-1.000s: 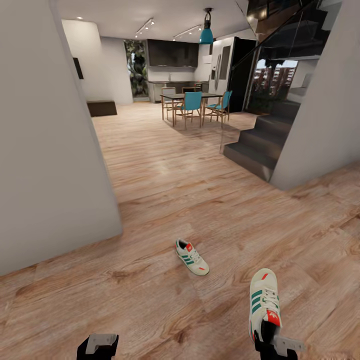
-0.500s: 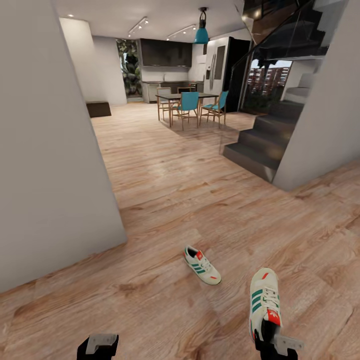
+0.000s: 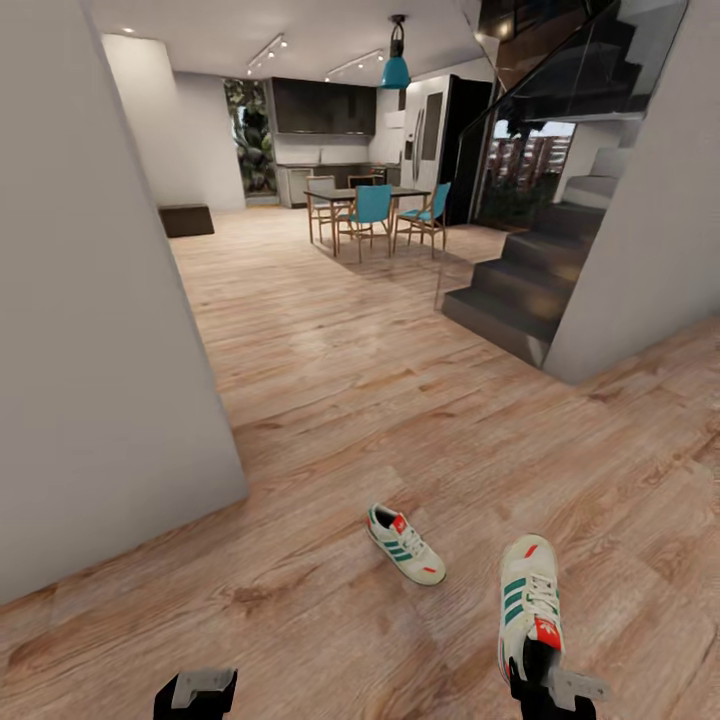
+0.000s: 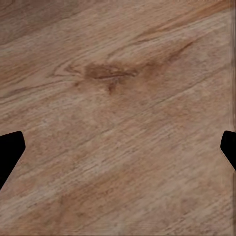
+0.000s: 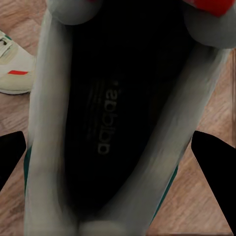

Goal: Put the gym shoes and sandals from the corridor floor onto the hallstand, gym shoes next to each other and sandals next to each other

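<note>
One cream-white gym shoe (image 3: 528,600) with green stripes hangs in my right gripper (image 3: 548,690), which is shut on its heel; its dark insole (image 5: 113,123) lies between the black fingers (image 5: 216,157). The other gym shoe (image 3: 405,544) lies on the wood-plank corridor floor (image 3: 330,420), ahead and left of the held one, and its toe (image 5: 12,73) also appears in the right wrist view. My left gripper (image 3: 195,692) is open over bare planks (image 4: 118,98), nothing between its fingers (image 4: 10,152). The sandals and the hallstand are out of view.
A grey wall (image 3: 100,350) rises close on the left. Dark stairs (image 3: 520,290) and another grey wall (image 3: 650,200) stand ahead on the right. Far down the open floor is a dining table with teal chairs (image 3: 370,205).
The camera has shifted, so the shoe on the floor now sits a little further right and lower in the picture. The held shoe and both grippers keep their places.
</note>
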You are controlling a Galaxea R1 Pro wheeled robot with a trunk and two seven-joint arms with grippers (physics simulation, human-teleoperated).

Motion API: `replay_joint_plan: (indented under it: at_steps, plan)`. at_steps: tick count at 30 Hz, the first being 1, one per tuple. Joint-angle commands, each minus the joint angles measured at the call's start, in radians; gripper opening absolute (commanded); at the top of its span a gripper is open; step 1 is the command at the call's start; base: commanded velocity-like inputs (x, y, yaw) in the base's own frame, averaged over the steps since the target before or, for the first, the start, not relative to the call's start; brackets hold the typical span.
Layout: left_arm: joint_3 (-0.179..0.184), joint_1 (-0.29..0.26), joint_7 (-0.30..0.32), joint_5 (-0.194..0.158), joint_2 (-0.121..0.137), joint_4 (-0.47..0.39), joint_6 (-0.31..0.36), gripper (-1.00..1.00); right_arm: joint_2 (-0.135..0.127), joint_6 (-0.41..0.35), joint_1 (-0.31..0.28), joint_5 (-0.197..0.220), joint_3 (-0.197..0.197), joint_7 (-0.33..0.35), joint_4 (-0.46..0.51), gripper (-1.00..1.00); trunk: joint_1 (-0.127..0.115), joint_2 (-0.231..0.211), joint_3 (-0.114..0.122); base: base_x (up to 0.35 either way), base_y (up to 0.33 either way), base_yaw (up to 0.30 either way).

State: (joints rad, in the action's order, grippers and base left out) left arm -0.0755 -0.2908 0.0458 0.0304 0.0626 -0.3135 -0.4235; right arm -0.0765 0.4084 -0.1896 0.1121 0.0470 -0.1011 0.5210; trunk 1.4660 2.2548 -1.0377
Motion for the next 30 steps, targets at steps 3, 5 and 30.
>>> replay_joint_plan:
  at_steps: [3, 5, 30]
  plan:
    - [-0.007, 0.0, 0.005, 0.003, 0.0, 0.001, -0.003, 1.0, 0.0, 0.004, -0.001, 0.011, -0.002, 0.0, -0.001, -1.0, 0.0, 0.0, 0.001, 0.005, 0.001, -0.235]
    - [-0.007, -0.001, 0.005, 0.003, 0.0, 0.001, -0.003, 1.0, 0.0, 0.004, -0.001, 0.011, -0.001, 0.0, -0.002, -1.0, 0.0, 0.0, 0.003, 0.002, 0.0, -0.253]
    - [-0.007, 0.0, 0.005, 0.002, 0.0, 0.001, -0.003, 1.0, 0.0, 0.004, -0.001, 0.009, -0.002, 0.0, -0.009, -1.0, 0.0, 0.0, 0.023, 0.0, 0.0, -0.263]
